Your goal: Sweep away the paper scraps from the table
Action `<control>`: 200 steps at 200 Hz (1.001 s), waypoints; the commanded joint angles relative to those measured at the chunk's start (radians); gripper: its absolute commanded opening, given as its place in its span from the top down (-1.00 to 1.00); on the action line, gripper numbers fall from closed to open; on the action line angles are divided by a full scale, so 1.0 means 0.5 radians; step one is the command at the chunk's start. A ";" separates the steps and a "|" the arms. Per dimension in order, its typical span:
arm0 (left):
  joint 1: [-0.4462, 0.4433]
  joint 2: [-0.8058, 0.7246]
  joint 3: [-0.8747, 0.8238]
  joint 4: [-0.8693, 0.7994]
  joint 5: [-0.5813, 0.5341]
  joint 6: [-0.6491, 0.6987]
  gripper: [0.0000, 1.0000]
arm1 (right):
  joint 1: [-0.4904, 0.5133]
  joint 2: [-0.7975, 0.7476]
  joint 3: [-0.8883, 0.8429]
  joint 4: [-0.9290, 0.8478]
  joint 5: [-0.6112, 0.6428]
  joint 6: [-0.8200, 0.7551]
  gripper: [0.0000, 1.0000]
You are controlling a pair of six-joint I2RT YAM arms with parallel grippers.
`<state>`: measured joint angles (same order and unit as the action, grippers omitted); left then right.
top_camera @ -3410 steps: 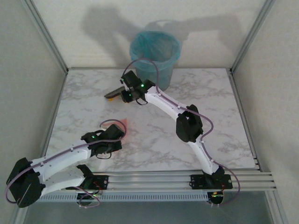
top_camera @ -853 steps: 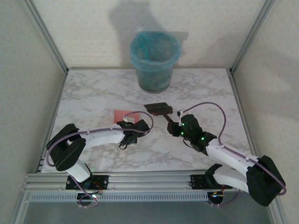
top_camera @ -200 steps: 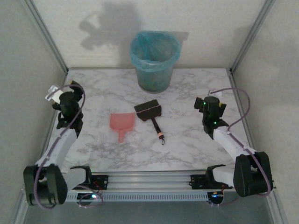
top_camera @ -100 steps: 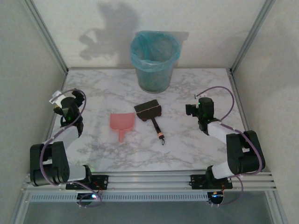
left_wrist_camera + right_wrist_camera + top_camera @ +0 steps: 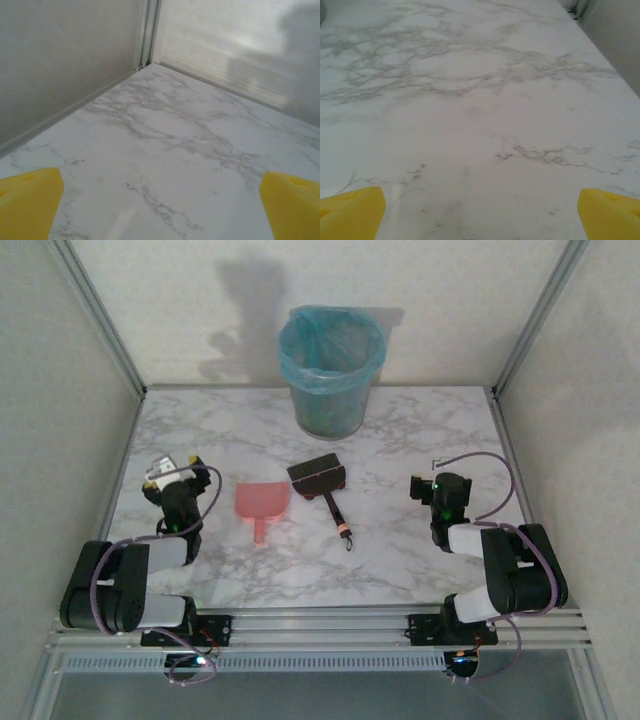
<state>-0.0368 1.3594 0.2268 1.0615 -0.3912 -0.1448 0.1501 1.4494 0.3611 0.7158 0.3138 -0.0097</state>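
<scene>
Folded back since earlier: left hand and right hand, both gaping empty. Risk: a renewed reach clips dustpan or brush.

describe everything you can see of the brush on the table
The brush lies flat on the table: broad dark head toward the bin, thin dark handle angled toward the near edge, orange band near its tip. The pink dustpan lies apart on its left; nothing else touches it.

The white, grey-veined marble table is lying flat, aluminium rails running along its 3, 6 and 9 o'clock edges.
</scene>
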 commanded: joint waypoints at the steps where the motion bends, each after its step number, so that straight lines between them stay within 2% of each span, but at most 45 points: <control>1: -0.043 0.051 -0.210 0.610 -0.152 0.127 -0.99 | 0.018 -0.054 -0.077 0.303 0.075 0.034 -0.98; 21: -0.065 0.167 -0.266 0.834 -0.119 0.170 -0.99 | 0.051 -0.106 -0.159 0.403 -0.117 -0.074 -0.98; 46: -0.099 0.212 -0.253 0.866 -0.120 0.220 -0.99 | 0.088 -0.076 -0.158 0.429 -0.058 -0.097 -0.98; 66: -0.087 0.216 -0.215 0.789 -0.098 0.214 -0.99 | 0.080 0.101 -0.180 0.674 0.039 -0.066 -0.98; 82: -0.040 0.247 -0.067 0.513 0.010 0.184 -0.99 | 0.013 0.099 -0.124 0.526 0.044 0.035 -0.98; 93: 0.022 0.280 0.043 0.342 0.127 0.145 -0.99 | 0.012 0.226 -0.020 0.460 0.093 0.039 -0.98; 100: 0.063 0.280 0.076 0.278 0.202 0.121 -0.99 | -0.034 0.185 0.004 0.384 0.025 0.096 -0.98; 106: 0.075 0.279 0.073 0.281 0.225 0.116 -0.99 | -0.076 0.174 0.042 0.257 -0.004 0.147 -0.98; 200: 0.064 0.281 0.068 0.292 0.210 0.128 -0.99 | -0.082 0.179 0.026 0.300 0.004 0.136 -0.98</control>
<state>-0.0048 1.4933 0.2565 1.2125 -0.3050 -0.0719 0.1093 1.5383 0.3584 0.8658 0.3130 0.0425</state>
